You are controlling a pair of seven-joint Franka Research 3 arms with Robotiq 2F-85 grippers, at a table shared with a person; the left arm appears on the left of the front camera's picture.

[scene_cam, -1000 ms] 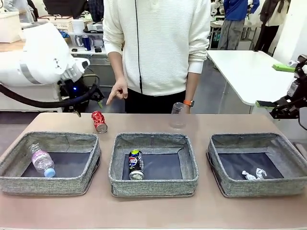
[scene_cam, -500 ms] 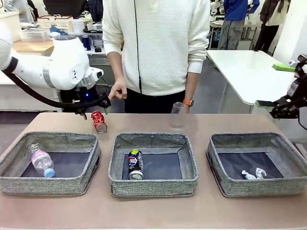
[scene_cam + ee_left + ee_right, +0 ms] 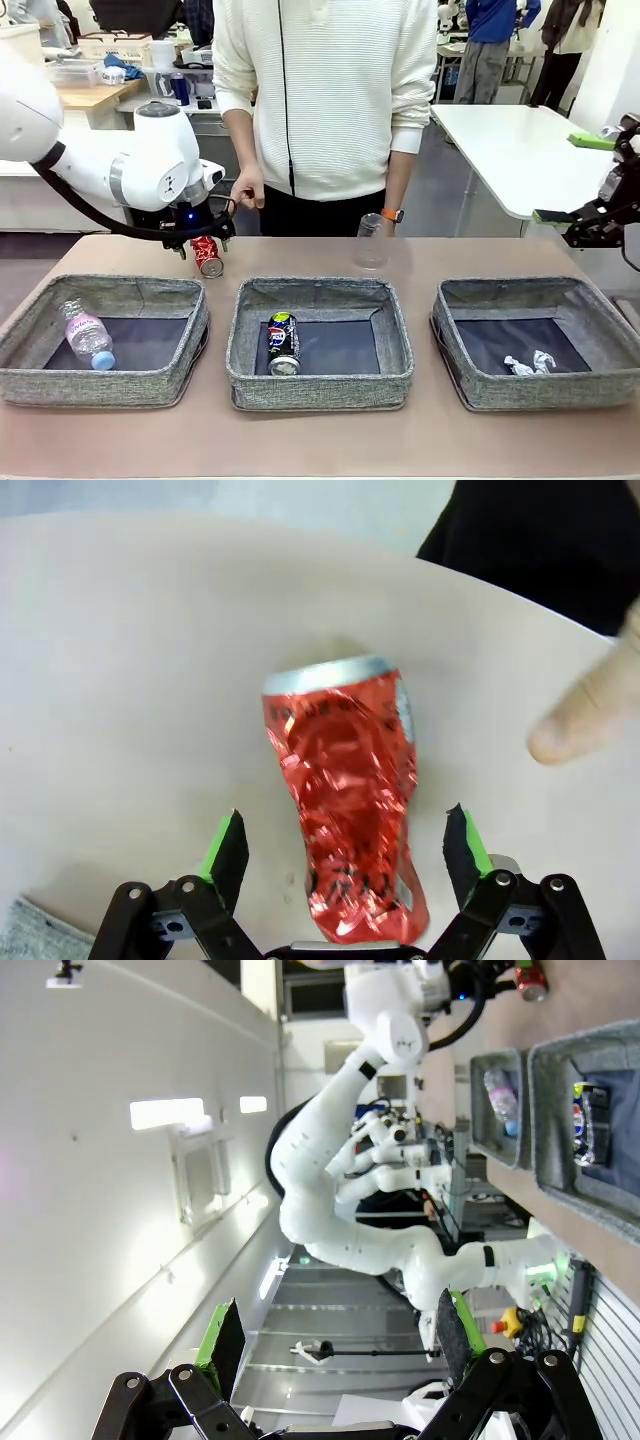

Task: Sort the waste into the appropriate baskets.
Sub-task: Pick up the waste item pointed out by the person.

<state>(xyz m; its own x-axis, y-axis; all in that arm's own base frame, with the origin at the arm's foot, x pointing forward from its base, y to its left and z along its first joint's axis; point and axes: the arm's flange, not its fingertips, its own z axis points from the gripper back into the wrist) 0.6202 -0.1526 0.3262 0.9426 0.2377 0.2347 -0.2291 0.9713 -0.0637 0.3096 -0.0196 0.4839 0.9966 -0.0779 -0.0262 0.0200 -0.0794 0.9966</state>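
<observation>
Red crushed can lies on the tabletop, just beyond the left basket and middle basket. Left end effector straddles it, fingers apart, not touching. Right end effector is likewise apart. A person's hand hangs near the can.

Count taken. Three baskets: left basket nearest the left gripper, middle basket next, right basket farthest from it. Two cans: crushed red can directly under that gripper, dark blue-black can farther off, in the middle basket. One bottle and one clear cup, both apart from the gripper. Two white scraps, farthest from it.
</observation>
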